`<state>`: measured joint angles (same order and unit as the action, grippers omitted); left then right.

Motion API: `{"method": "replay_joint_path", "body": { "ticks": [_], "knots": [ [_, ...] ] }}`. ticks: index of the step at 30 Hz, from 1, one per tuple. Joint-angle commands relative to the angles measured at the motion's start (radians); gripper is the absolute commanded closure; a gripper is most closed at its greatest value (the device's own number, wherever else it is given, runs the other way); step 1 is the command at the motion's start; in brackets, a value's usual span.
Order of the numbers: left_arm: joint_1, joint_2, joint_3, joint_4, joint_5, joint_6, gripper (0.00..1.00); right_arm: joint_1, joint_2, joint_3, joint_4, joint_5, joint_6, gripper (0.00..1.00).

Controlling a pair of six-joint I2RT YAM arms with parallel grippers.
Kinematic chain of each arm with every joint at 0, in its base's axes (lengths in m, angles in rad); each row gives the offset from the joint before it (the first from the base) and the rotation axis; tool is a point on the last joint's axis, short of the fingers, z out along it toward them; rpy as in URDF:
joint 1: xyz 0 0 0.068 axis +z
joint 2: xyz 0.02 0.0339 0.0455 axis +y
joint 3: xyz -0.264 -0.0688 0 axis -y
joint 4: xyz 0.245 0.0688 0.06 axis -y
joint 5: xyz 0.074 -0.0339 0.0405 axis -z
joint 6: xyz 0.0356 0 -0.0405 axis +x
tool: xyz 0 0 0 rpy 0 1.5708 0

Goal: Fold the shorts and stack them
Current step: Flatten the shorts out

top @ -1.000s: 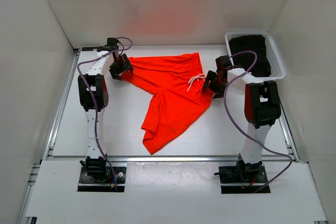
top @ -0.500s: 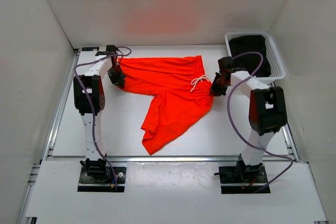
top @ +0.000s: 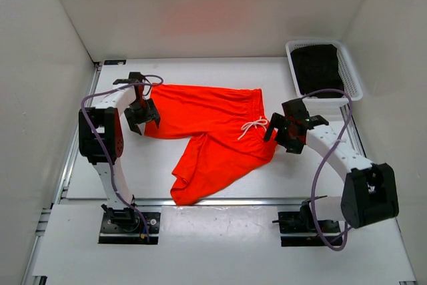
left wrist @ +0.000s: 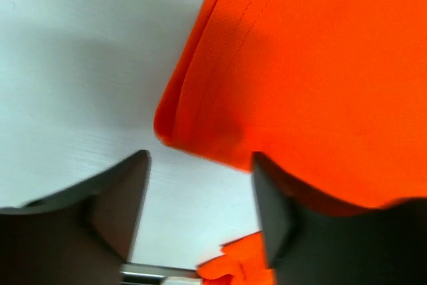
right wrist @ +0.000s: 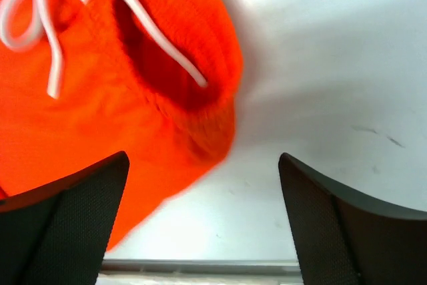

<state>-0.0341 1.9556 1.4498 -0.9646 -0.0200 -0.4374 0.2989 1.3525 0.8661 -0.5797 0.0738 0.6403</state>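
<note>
Bright orange-red thin fabric shorts [top: 213,121] span left to right: hem at my left gripper [top: 141,115], waistband at my right gripper [top: 283,133]. Both gape wide, holding nothing.

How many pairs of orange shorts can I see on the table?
1: the shorts lie spread on the table. Dark fabric in the far-right basket may hide other garments.
</note>
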Motion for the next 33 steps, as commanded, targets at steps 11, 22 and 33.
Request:
{"method": "replay_joint_path", "body": {
  "ticks": [11, 22, 33],
  "knots": [
    [0.007, 0.046, 0.406, -0.103, 0.038, 0.02, 0.19, 0.049, 0.328, 0.547, -0.063, 0.162, -0.198, 0.65],
    [0.007, 0.385, 0.797, -0.186, 0.138, 0.02, 0.3, 0.04, 0.908, 1.129, -0.117, -0.034, -0.196, 0.8],
    [0.007, 0.612, 0.911, -0.158, 0.27, -0.029, 0.32, -0.056, 1.12, 1.319, -0.149, 0.078, -0.1, 0.8]
  ]
}}
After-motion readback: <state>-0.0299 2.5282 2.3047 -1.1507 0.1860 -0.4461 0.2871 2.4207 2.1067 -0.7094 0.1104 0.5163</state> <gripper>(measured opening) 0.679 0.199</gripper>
